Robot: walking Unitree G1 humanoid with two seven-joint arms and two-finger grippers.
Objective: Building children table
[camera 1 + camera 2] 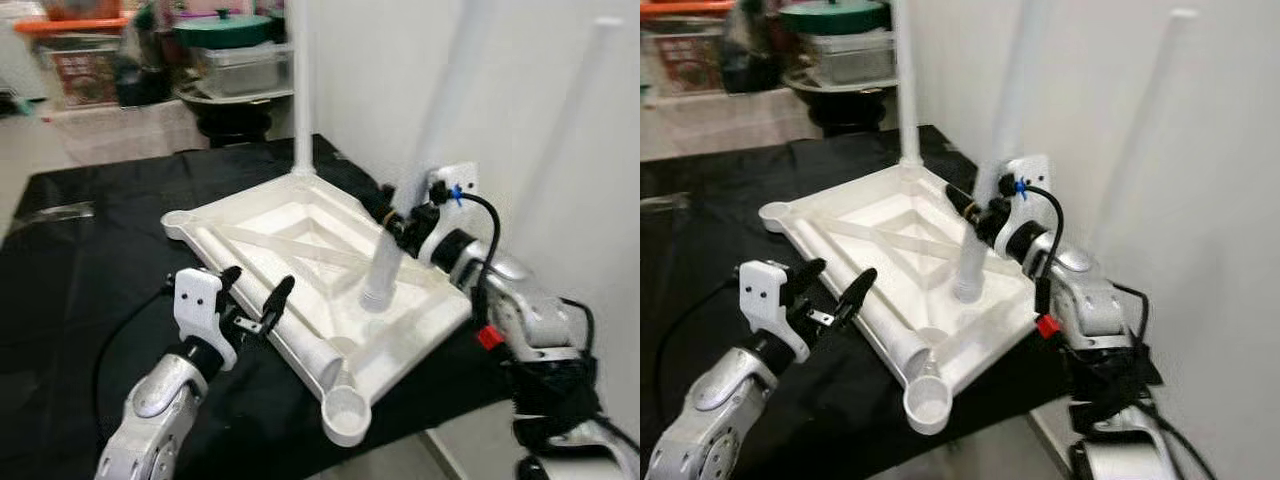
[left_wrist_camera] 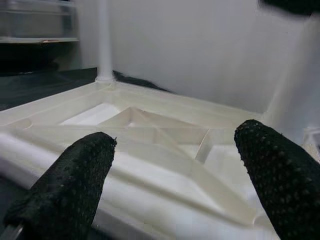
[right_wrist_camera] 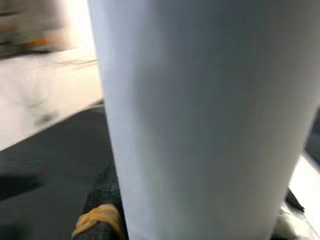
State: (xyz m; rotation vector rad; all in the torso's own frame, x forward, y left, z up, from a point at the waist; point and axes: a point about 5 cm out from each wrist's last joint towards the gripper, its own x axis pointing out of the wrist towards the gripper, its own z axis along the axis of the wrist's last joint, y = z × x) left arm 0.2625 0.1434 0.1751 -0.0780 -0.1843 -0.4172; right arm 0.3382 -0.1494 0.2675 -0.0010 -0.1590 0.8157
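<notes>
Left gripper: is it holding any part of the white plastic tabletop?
No: the left gripper is open beside the upturned white plastic tabletop, its black fingers apart with nothing between them.

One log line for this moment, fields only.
right tool: shut on leg, tilted over tabletop | left tool: open at tabletop edge | two legs fitted | near socket empty

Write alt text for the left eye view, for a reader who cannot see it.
The right gripper clamps a white table leg, tilted, its foot on the upturned white tabletop lying on a black cloth. The left gripper hovers open at the tabletop's near edge; another leg stands upright in the far corner.
</notes>
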